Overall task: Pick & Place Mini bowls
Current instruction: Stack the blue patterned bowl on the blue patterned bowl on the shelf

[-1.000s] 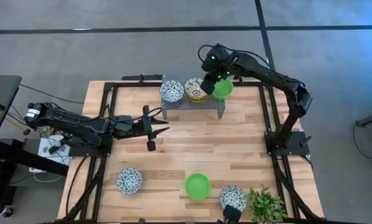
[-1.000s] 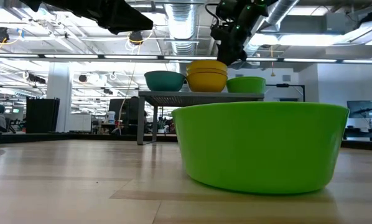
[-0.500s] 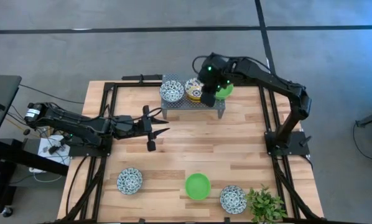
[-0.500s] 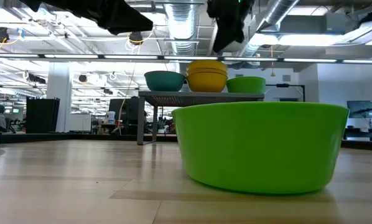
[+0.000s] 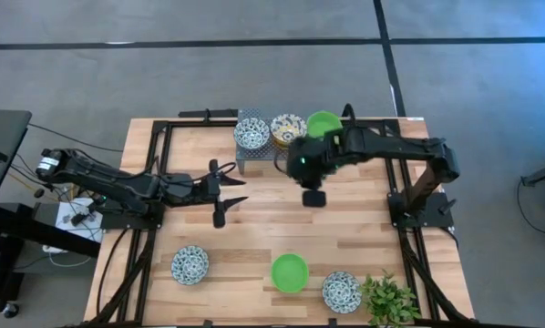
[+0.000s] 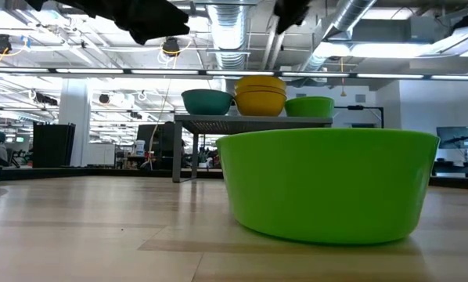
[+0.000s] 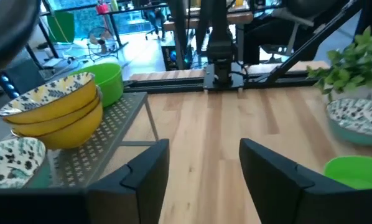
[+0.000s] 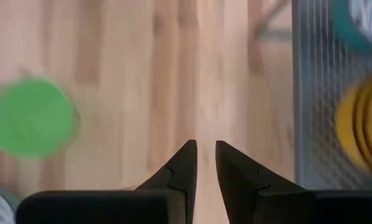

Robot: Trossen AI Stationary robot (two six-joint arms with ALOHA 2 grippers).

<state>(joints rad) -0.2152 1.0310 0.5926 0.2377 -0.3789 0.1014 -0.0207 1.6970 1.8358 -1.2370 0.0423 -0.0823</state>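
High view: two green bowls, three blue-patterned.

Tabletop: pale wood planks, matt. Rack at far edge: perforated grey metal. Green bowl: smooth plastic-looking, slight sheen. Yellow bowls: glazed ceramic.

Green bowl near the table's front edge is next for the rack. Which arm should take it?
Probably right. The right gripper hangs empty over mid-table, fingers barely apart, and its wrist view already shows the green bowl. The left gripper waits open, pointing across the table instead.
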